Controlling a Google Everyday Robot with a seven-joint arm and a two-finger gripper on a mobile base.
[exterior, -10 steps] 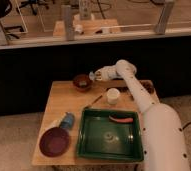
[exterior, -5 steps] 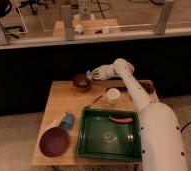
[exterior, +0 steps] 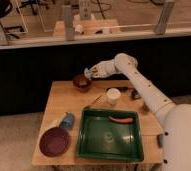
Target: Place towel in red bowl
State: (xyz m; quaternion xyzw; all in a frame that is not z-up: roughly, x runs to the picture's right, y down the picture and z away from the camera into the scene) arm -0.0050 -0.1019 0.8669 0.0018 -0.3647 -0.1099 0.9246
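A small dark red bowl [exterior: 82,83] stands at the back of the wooden table [exterior: 64,100]. My gripper [exterior: 90,74] reaches in from the right and hovers just above the bowl's right rim. It is shut on a small pale bluish towel [exterior: 87,74], which hangs at the fingertips over the bowl. A second, larger maroon bowl [exterior: 54,141] sits at the table's front left corner, far from the gripper.
A white cup [exterior: 113,96] stands mid-table under my arm. A green tray [exterior: 111,136] holds an orange-red stick-shaped item [exterior: 121,119]. A blue can [exterior: 66,120] lies beside the maroon bowl. A thin utensil [exterior: 95,101] and small dark items [exterior: 134,93] lie near the cup.
My gripper has shifted slightly left, closer over the small red bowl, with the towel still in it. Nothing else moved.
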